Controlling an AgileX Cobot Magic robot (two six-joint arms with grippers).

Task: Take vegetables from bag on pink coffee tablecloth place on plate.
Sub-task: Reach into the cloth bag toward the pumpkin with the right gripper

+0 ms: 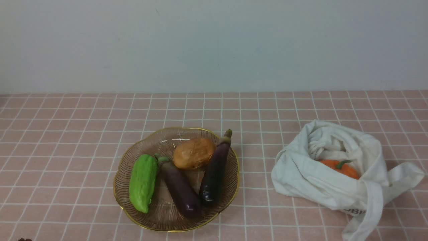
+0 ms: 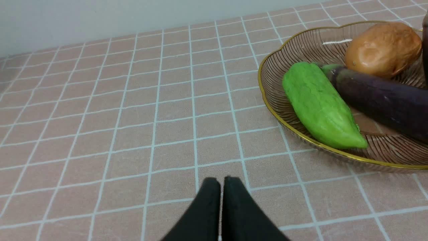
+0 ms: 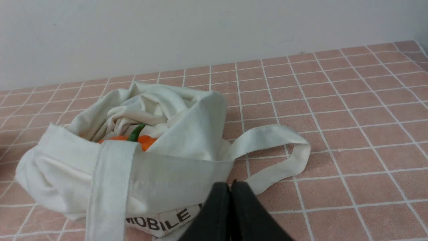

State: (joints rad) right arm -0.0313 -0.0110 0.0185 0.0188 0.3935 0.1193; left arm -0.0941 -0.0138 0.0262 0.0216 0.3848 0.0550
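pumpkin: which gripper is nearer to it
Right. The right gripper stands on the near side of the pumpkin; the left gripper is farther, by the dish's side.

A plain, pale gray-blue wall (image 1: pixel 214 47) is rising behind the tabletop (image 1: pixel 67 134) and spanning its whole far edge. A few faint scuffs (image 1: pixel 157 12) are marking the wall above the tabletop. Soft, rather dim light is falling over the wall, casting no sharp shadows there. The tabletop's far edge is running nearly level in the front view.
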